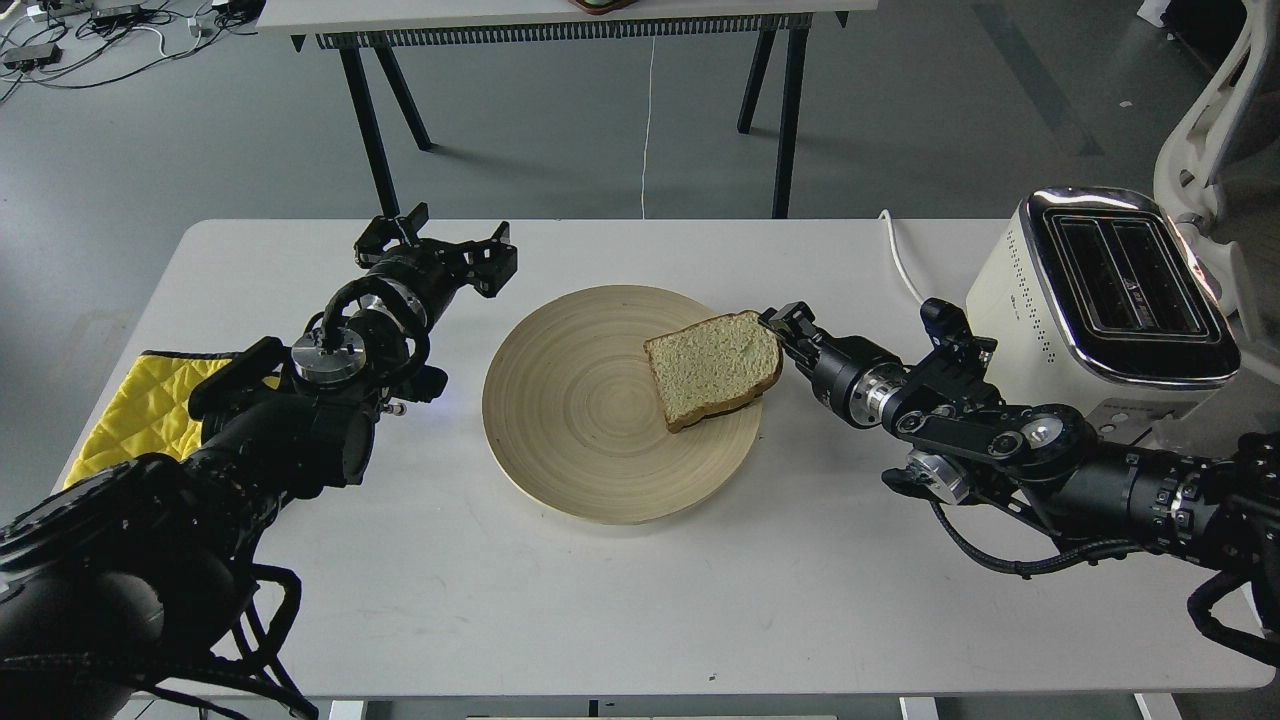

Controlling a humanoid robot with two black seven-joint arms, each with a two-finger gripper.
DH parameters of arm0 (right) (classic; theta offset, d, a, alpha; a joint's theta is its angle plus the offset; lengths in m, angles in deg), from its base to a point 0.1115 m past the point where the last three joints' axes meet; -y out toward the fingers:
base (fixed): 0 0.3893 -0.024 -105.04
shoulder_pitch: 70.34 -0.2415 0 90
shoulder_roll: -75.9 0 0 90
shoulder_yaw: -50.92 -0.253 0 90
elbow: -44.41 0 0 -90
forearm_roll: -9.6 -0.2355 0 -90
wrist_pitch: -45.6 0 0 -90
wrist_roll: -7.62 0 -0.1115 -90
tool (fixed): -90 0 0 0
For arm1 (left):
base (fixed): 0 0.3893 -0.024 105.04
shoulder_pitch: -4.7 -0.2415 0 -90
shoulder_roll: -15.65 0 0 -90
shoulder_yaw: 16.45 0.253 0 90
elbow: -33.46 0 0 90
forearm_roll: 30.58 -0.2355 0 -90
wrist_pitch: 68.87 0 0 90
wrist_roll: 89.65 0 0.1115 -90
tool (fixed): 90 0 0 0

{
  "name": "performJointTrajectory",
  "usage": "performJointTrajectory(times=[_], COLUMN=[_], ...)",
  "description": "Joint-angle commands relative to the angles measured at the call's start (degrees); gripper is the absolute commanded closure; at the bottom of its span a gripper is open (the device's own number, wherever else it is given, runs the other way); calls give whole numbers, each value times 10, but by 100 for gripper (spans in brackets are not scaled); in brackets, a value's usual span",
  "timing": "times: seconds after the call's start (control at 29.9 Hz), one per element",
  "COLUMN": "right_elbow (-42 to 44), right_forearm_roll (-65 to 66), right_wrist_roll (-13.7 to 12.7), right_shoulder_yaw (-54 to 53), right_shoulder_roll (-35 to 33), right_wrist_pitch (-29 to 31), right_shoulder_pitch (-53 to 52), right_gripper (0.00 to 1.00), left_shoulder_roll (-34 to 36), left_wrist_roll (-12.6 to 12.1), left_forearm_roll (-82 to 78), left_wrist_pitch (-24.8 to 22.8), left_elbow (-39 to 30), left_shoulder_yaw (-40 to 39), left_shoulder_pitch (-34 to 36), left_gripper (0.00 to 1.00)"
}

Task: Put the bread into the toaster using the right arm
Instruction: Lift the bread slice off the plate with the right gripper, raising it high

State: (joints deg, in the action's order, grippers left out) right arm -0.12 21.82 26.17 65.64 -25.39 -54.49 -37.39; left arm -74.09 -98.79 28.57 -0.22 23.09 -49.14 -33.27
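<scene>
1. The bread [713,368] lies on a round wooden plate [560,420] near the middle of the white counter [600,610], on the plate's right part, its brown crust reaching the plate's right rim.
2. The slice lies tilted, its rounded top pointing toward the right edge of the counter and its squarer end toward the left edge.
3. The right arm [1000,430] comes in from the counter's right edge, low over the surface, with silver joint discs and a black cable looping below it.
4. The right hand [781,324] is at the bread's rounded top crust, touching it; its fingers are dark and seen almost end-on, so whether they are closed on the crust cannot be told.
5. The toaster [1100,290] stands at the counter's far right corner, cream-sided with a chrome top and both slots showing; a white cord [897,255] runs from it along the far edge.
6. The left hand [440,250] is held over the counter's far left part, well apart from the plate, its fingers spread with nothing between them.
7. A yellow quilted cloth [140,410] lies at the counter's left edge, partly under the left arm.
</scene>
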Motion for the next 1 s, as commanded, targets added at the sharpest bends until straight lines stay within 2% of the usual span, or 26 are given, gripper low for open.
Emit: performJointTrajectory(times=[0.0,0.37,0.57,0.8,0.97], right_elbow=[-14,-70,-99,-200,-258], right_forearm_roll=[-3,-3,-4,2,15], right_wrist_roll=[0,-2,-2,-1,-8], right_shoulder_yaw=[-7,-82,-98,-75,-4], right_shoulder_roll=[-8,-41,-95,-246,-355], right_wrist_pitch=[-3,-5,-13,-30,-30], right_shoulder_pitch=[-9,-52,-97,-181,-268], right_gripper=[88,89,89,89,89], left_shoulder_roll=[0,0,0,0,0], left_wrist_roll=[0,0,0,0,0], left_forearm_roll=[0,0,0,0,0], left_wrist_pitch=[0,0,0,0,0], left_elbow=[0,0,0,0,0], left_shoulder_yaw=[0,0,0,0,0], left_shoulder_pitch=[0,0,0,0,0], left_gripper=[0,0,0,0,0])
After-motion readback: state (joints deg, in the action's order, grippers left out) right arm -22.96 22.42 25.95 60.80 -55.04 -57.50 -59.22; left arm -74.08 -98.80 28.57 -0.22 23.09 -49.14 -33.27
